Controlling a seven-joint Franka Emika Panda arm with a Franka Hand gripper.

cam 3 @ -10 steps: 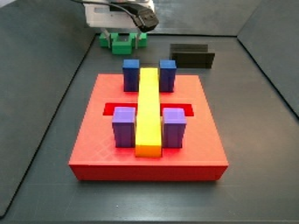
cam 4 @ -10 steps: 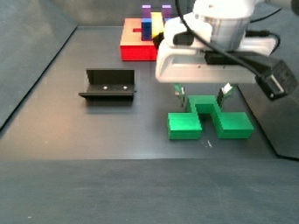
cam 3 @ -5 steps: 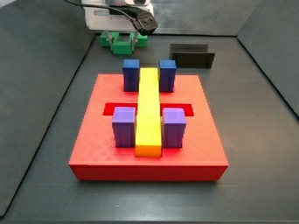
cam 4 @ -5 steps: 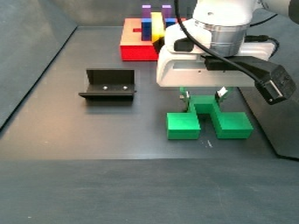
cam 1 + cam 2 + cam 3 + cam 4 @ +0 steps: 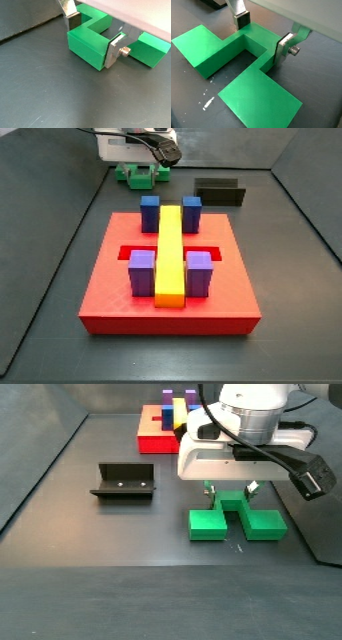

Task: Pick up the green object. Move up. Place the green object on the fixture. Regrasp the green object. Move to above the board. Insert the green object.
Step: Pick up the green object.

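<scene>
Green object (image 5: pixel 235 522): rigid, probably light plastic bridge piece lying on the dark floor; smooth faces may slip, so best taken across its narrow centre web.

Gripper (image 5: pixel 263 35): low over that web, silver fingers (image 5: pixel 115 49) straddling it. The pads press it.

Wrist views and one side view show this straddle. Side views show, farther off, the fixture (image 5: pixel 122 482) and the board (image 5: pixel 168 278).

My end effector (image 5: pixel 235 492) sits low over the green object (image 5: pixel 237 523), fingers (image 5: pixel 286 48) either side of its centre. The fixture (image 5: pixel 122 482) stands apart beside it on the floor. The board (image 5: pixel 168 278) lies well apart, posts (image 5: pixel 143 272) flanking its bar (image 5: pixel 171 253).
</scene>
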